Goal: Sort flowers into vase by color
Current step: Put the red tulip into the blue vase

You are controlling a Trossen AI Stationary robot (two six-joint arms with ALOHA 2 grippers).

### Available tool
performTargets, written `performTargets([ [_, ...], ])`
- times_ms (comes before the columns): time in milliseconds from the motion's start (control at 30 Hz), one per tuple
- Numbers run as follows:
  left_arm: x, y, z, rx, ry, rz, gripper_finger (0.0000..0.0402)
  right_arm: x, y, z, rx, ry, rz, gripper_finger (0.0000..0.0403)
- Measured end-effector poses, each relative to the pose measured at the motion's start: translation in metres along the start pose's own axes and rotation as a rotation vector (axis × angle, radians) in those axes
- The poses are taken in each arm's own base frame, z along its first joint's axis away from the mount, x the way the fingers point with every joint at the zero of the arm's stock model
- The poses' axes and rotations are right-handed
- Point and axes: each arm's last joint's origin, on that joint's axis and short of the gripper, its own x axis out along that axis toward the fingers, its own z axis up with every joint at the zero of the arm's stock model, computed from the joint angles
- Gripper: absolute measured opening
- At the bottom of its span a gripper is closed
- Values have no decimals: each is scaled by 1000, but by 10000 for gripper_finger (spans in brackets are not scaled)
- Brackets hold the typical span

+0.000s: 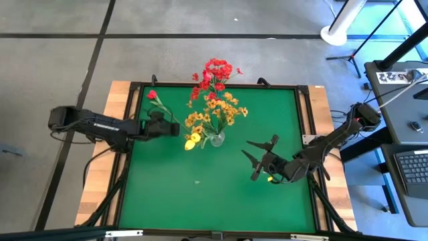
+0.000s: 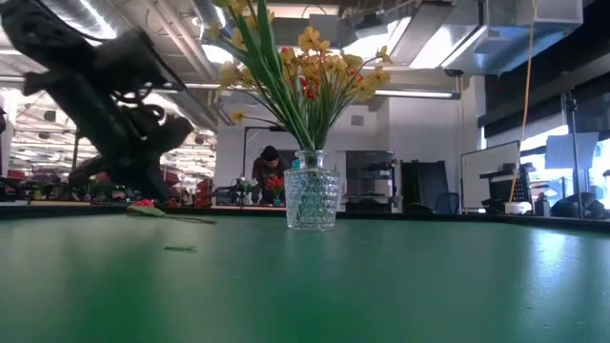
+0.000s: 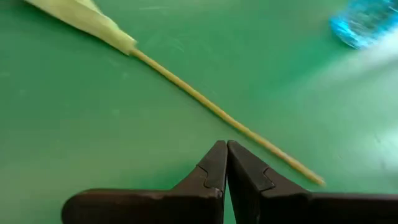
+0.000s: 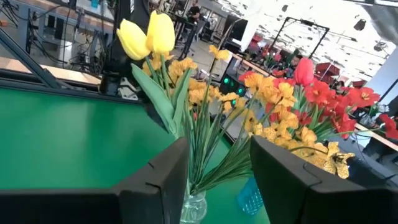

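A clear glass vase [image 1: 216, 139] [image 2: 312, 191] stands mid-table. It holds yellow-orange sprays and yellow tulips [image 1: 192, 140] [image 4: 148, 34]. A single red flower [image 1: 152, 94] [image 2: 143, 203] lies flat on the mat, and its thin stem [image 3: 217, 113] runs past my left gripper [image 1: 172, 127] [image 3: 227, 146]. That gripper is shut, its tips just short of the stem. My right gripper [image 1: 249, 161] [image 4: 217, 162] is open, right of the vase and facing it.
A blue glass object [image 4: 252, 196] [image 3: 360, 25] stands close by the vase. A small green scrap [image 1: 197, 181] [image 2: 179, 249] lies on the mat nearer the front. The green mat [image 1: 167, 194] has a dark raised frame and wooden side strips. A person [image 2: 267, 167] is far behind.
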Motion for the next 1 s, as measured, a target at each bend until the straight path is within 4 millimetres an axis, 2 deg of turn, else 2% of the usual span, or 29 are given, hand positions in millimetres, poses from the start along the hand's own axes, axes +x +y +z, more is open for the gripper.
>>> performTargets([
  [133, 10, 3, 24, 6, 47, 43, 7, 0, 0, 0, -5, 3, 1, 173],
  [267, 11, -3, 51, 54, 86, 51, 20, 0, 0, -1, -5, 3, 1, 173],
  [400, 3, -13, 86, 113, 72, 82, 51, 0, 0, -1, -14, 6, 2, 172],
  [600, -14, -5, 130, 47, 151, 221, 101, 0, 1, -4, -45, 21, 6, 172],
  [800, -16, 10, 142, -217, 298, 206, 144, 0, 2, -5, -51, 22, 19, 172],
  [1000, -2, 16, 140, -284, 338, 259, 179, 0, 2, -5, -50, 19, 34, 172],
])
